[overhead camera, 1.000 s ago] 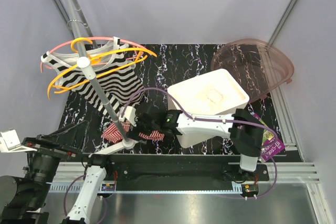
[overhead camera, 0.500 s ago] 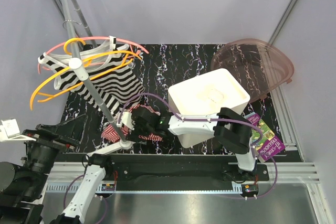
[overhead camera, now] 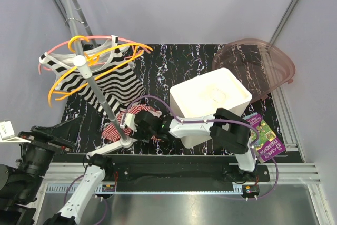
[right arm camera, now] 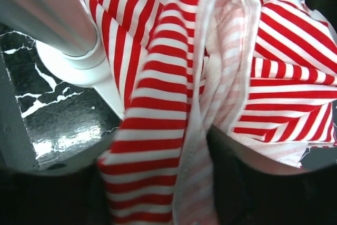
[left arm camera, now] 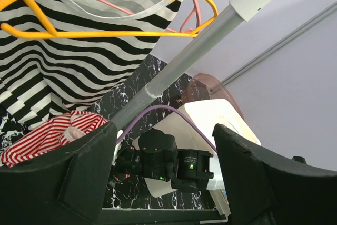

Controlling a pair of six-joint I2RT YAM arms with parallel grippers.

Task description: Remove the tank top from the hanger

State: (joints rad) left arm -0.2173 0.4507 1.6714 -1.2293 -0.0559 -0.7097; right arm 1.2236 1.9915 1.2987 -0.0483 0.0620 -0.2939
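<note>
A black-and-white striped tank top (overhead camera: 113, 82) hangs on a pink hanger on the tilted rack pole (overhead camera: 102, 101). It also shows in the left wrist view (left arm camera: 63, 61), under the yellow hanger (left arm camera: 105, 32). A red-and-white striped tank top (overhead camera: 113, 130) lies bunched on the table at the pole's base. My right gripper (overhead camera: 138, 125) is low beside the base. In the right wrist view a fold of the red-striped cloth (right arm camera: 158, 93) runs between the right gripper's (right arm camera: 158, 188) fingers. My left gripper (left arm camera: 164, 130) is open and empty, high at the left (overhead camera: 63, 128).
A yellow hanger hangs on the same rack. A white bin (overhead camera: 208, 96) stands right of centre, over my right arm. A pink translucent basket (overhead camera: 258, 61) is at the back right. A purple booklet (overhead camera: 266, 138) lies at the front right. The rack's white foot (right arm camera: 79, 59) is beside the cloth.
My right gripper has moved down to the red-striped cloth. The rack and its hangers have swayed. My left arm has shifted slightly.
</note>
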